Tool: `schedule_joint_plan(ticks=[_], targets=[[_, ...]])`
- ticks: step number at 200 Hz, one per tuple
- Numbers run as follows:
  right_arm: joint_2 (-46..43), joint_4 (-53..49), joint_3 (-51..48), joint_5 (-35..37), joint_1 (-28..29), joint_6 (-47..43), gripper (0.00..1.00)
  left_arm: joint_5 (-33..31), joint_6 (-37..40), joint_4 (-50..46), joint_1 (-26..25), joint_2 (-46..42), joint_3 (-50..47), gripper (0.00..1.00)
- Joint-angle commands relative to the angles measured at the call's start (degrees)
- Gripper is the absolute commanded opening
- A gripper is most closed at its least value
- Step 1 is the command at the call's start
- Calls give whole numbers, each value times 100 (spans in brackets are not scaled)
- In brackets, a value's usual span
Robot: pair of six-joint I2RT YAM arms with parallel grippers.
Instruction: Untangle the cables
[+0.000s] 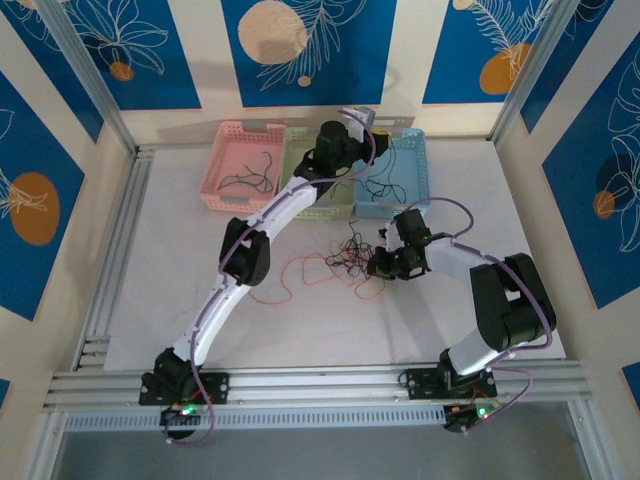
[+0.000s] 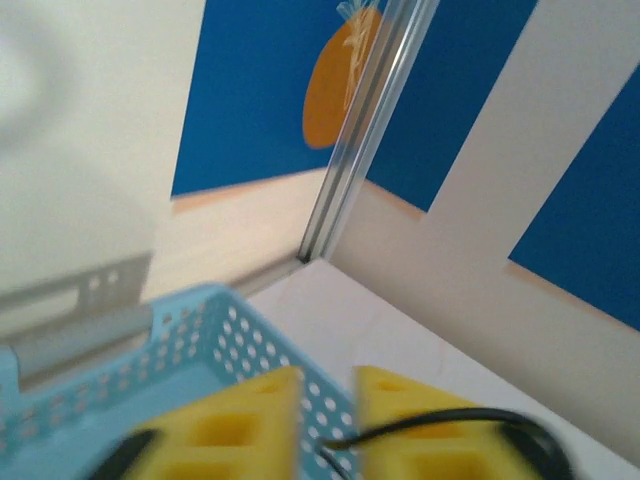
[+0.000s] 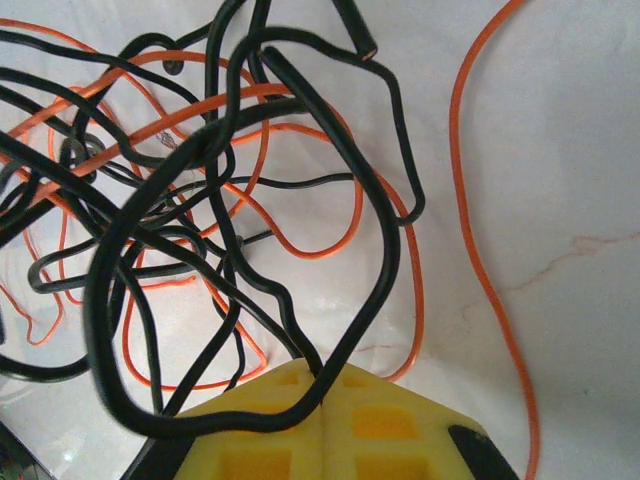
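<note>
The tabletop (image 1: 180, 300) is white with faint marbled veins, edged by aluminium rails (image 1: 300, 385). Cream walls around it carry blue panels (image 1: 300, 45) with white leaf drawings and orange discs. Three perforated baskets stand in a row at the far edge: pink (image 1: 228, 140), pale green (image 1: 300, 133) and light blue (image 1: 412, 140). A few loose black strands lie in the pink and the blue ones. The main knot of cables (image 1: 345, 262), black and orange, lies mid-tabletop, in front of the baskets. Its long axis runs left to right, with an orange loop (image 1: 290, 275) trailing left as far as the left arm (image 1: 285, 210). In the right wrist view one orange strand (image 3: 483, 270) runs alone down the right side, beside the black loops (image 3: 390, 260). The jaws of the right arm (image 1: 500, 300) are pressed together on a black strand at the right end of the knot. The left arm reaches over the baskets, its jaws above the blue basket's corner (image 2: 200, 320), only a narrow gap between them. A black strand (image 2: 450, 418) crosses one pad, but it is not pinched.
</note>
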Motion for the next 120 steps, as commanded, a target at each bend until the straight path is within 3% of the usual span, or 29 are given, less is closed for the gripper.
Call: schedule_joint_plan(ticks=[1, 18, 44, 48, 54, 86, 120], targets=[[19, -173, 121, 7, 34, -82, 0, 130, 291, -690, -27, -111, 30, 48], [20, -182, 128, 22, 51, -93, 1, 162, 583, -1253, -28, -375, 15, 67], [-6, -193, 119, 40, 43, -82, 9, 8, 1098, -1849, -18, -1024, -222, 81], [-11, -191, 117, 47, 35, -78, 11, -15, 1160, -1907, -12, -1130, -250, 93], [-16, -193, 117, 44, 38, -73, 13, -53, 1262, -2051, -12, -1271, -262, 99], [-85, -191, 88, 36, -9, -49, 22, -417, 1830, -3234, -3, -1972, -298, 100], [-278, -260, 78, 39, -65, -33, 23, -856, 1842, -4375, 79, -2764, -700, 99]])
